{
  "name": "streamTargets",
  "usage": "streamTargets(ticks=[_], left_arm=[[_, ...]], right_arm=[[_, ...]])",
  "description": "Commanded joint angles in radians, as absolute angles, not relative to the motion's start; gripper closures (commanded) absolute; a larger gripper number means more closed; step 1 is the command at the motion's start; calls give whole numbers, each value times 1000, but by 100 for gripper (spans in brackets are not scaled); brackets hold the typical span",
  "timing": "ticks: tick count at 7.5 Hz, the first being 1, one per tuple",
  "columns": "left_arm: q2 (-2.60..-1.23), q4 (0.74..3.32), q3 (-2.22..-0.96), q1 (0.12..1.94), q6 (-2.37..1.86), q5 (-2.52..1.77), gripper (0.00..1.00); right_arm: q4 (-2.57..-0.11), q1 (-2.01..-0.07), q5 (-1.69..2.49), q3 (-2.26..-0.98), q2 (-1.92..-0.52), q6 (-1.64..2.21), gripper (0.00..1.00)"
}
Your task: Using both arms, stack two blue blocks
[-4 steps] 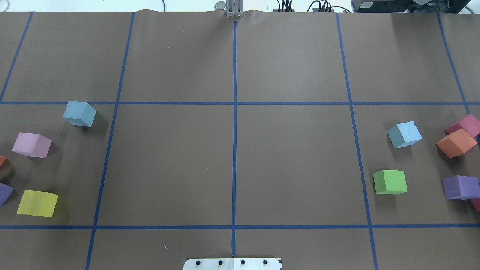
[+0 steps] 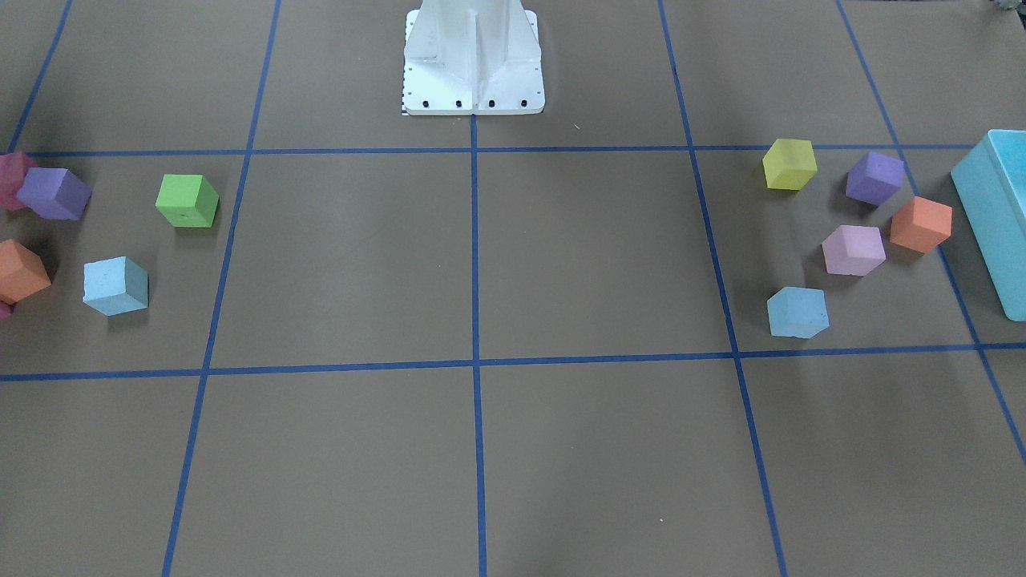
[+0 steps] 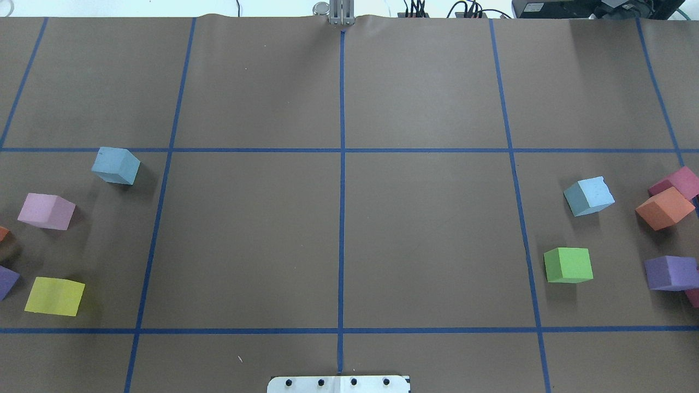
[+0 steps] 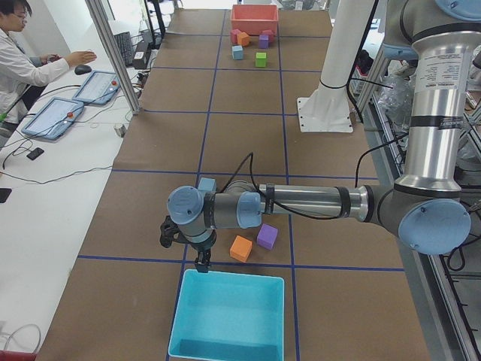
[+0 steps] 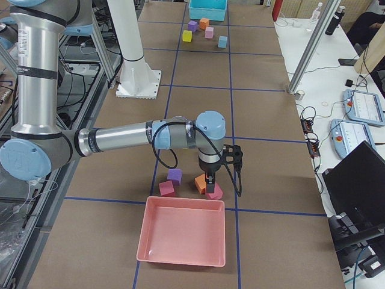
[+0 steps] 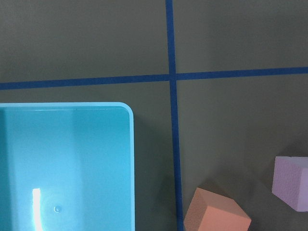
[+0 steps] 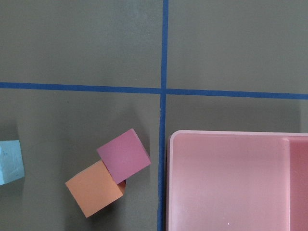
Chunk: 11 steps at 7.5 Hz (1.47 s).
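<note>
Two pale blue blocks lie far apart on the brown table. One blue block [image 3: 116, 166] is on my left side, also seen in the front view [image 2: 797, 312] and the left view [image 4: 207, 184]. The other blue block [image 3: 588, 196] is on my right side [image 2: 116, 285], its edge showing in the right wrist view [image 7: 10, 161]. My left gripper [image 4: 203, 263] hangs over the near rim of the turquoise bin [image 4: 229, 316]. My right gripper [image 5: 209, 180] hangs over an orange cube [image 5: 200, 183] and a magenta cube [image 5: 214, 192]. I cannot tell whether either is open or shut.
A pink bin [image 5: 183, 232] lies at the right end. A white pedestal [image 2: 473, 60] stands at the robot's side. Green [image 3: 568, 265], orange [image 3: 663, 207], purple [image 3: 670, 272], pink [image 3: 46, 211] and yellow [image 3: 54, 296] cubes lie near the blue ones.
</note>
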<state>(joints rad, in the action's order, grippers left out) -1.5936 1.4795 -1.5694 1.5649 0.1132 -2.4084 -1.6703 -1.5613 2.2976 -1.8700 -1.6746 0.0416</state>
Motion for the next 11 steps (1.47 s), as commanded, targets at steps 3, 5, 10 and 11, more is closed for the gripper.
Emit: streamTargets(ticks=[3, 5, 10, 11], left_arm=[[-1624, 1474, -1661, 1556, -21, -2418, 0], [-1730, 1471, -1684, 1415, -194, -2418, 1], [-1911, 1498, -1636, 1135, -521, -2401, 0], [-1922, 1552, -1585, 1128, -540, -2393, 0]], right_arm=[[-1672, -1505, 2332, -1878, -1554, 54, 0], [-1672, -1394, 2307, -1876, -1504, 55, 0], [-1628, -1132, 2253, -1856, -1341, 227, 0], [-1579, -1097, 2253, -1826, -1341, 244, 0]])
